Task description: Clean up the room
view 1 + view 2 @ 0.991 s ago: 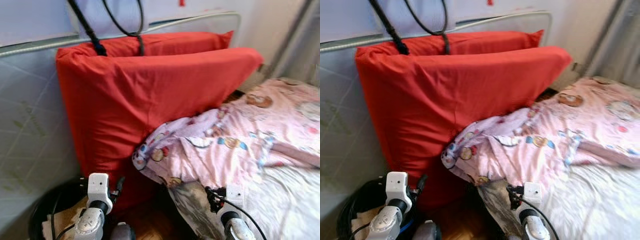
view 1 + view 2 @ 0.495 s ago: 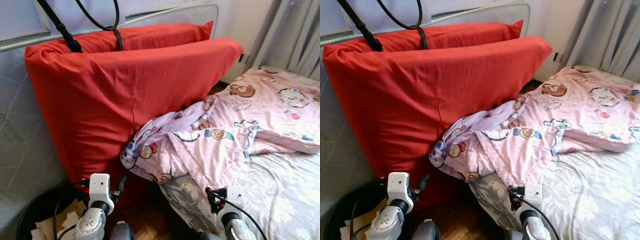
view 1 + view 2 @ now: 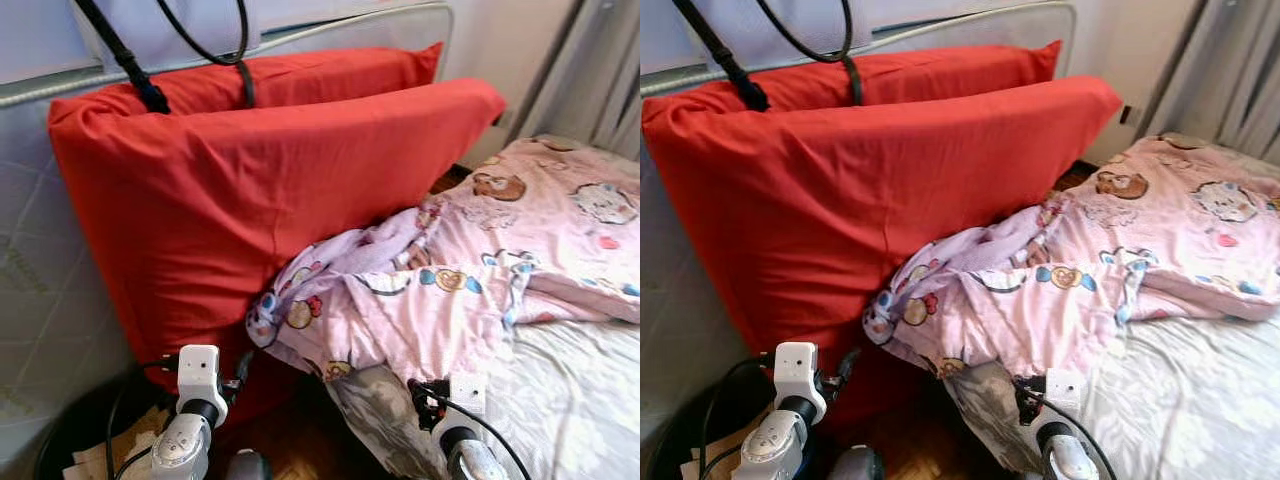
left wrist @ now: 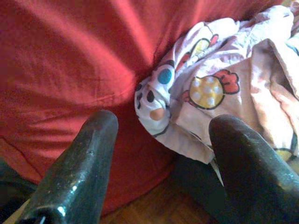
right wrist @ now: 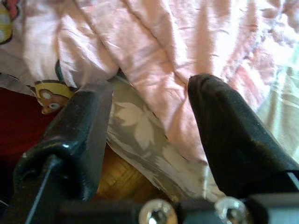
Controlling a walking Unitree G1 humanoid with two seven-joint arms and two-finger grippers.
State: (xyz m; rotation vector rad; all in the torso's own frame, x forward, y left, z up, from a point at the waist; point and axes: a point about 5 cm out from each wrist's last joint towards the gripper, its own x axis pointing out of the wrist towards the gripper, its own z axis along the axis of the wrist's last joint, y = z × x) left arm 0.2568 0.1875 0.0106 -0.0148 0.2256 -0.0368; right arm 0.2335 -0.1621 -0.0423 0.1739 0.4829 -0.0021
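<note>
I'm at the bedside w/ both arms low at 6 o'clock of the head view. Left gripper (image 4: 161, 154) has its fingers spread wide, nothing between them, aimed at the seam where the cartoon-print pink blanket (image 3: 470, 280) bunches against the big red cushion (image 3: 270, 200). Right gripper (image 5: 149, 135) is also wide and empty, hovering just above the blanket's hem where it drapes over the grey floral sheet (image 5: 135, 135). The blanket, my likely target for tidying, lies crumpled from centre out to 3 o'clock across the bed, its corner hanging off the edge at about 7 o'clock of the heap, touching the cushion. Black cables (image 3: 200, 45) drape over the cushion top at 11 o'clock; a dark bin (image 3: 75, 440) w/ paper scraps sits at 8 o'clock by the left arm. Risks as I judge them: closing the right fingers here could pinch the sheet along w/ the blanket and drag both; a left grab could catch the cushion cover; pulling hard may tip the leaning cushion or snag the cables.
</note>
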